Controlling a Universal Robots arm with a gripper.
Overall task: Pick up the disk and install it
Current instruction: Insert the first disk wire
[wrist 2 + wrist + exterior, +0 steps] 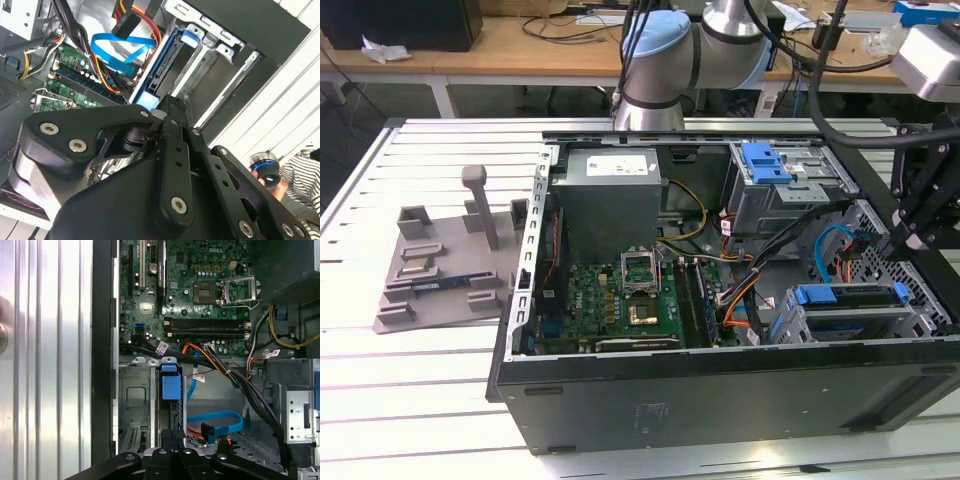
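Note:
The disk (850,296) stands on edge in the grey drive cage (840,328) at the front corner of the open computer case, on the exterior view's right. Its blue rails run along the top. The disk (170,386) shows edge-on in the first wrist view, with a blue tab on its end, and the disk (167,60) sits between metal cage walls in the second wrist view. My gripper (903,240) hangs just above the disk's right end. The gripper (172,432) (170,102) has its fingers shut together, tips at the blue rail. I cannot tell whether they touch it.
The motherboard (620,300) covers part of the case floor, with bundled cables (760,270) and a blue flat cable (215,420) beside the cage. A second cage with a blue latch (765,165) sits at the back. A grey stand (440,270) lies left of the case. A person's striped sleeve (300,172) is nearby.

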